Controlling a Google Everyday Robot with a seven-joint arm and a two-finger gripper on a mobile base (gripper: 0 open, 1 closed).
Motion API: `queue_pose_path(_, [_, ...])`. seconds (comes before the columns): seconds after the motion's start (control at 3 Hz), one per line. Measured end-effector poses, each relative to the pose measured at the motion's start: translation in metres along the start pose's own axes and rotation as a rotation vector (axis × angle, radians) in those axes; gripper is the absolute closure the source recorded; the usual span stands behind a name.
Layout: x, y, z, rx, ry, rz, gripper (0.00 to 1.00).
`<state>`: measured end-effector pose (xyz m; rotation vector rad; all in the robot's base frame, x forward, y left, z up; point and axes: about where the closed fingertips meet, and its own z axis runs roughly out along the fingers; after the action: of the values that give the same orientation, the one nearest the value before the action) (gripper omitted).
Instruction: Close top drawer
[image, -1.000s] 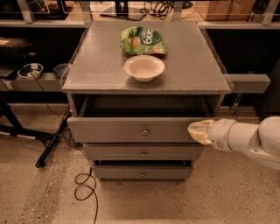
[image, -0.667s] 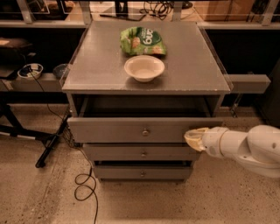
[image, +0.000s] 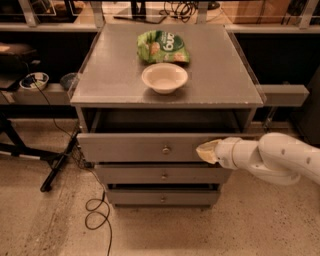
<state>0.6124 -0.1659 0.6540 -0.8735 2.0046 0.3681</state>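
Top drawer (image: 130, 147) stands part way out under the worktop (image: 110, 80); it's a stiff, deep wooden box, probably fairly heavy but free-sliding, so no grasp is needed, just a flat push on the front near the knob (image: 166, 149) to avoid racking. End effector (image: 206, 151) is at the drawer front just right of the knob, tips pinched narrow, holding nothing. Bowl (image: 164, 77) and snack bag (image: 163, 46) sit up on the worktop.

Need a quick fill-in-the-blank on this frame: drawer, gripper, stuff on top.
The top drawer stands ____, not shut.
The gripper is at the drawer front, on the picture's ____ side of the knob.
The bag behind the white bowl is ____.
Missing: open, right, green.
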Motion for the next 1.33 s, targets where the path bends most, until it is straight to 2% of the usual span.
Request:
queue_pose_path(0.33, [-0.012,-0.012,0.014,0.004,-0.005,-0.015,1.00])
queue_pose_path(0.67, [-0.013,-0.013,0.015,0.004,-0.006,-0.017,1.00])
queue_pose_path(1.0, [-0.013,-0.010,0.016,-0.003,-0.015,-0.020,0.85])
queue_pose_path(1.33, [-0.008,0.005,0.000,-0.035,-0.051,-0.022,0.61])
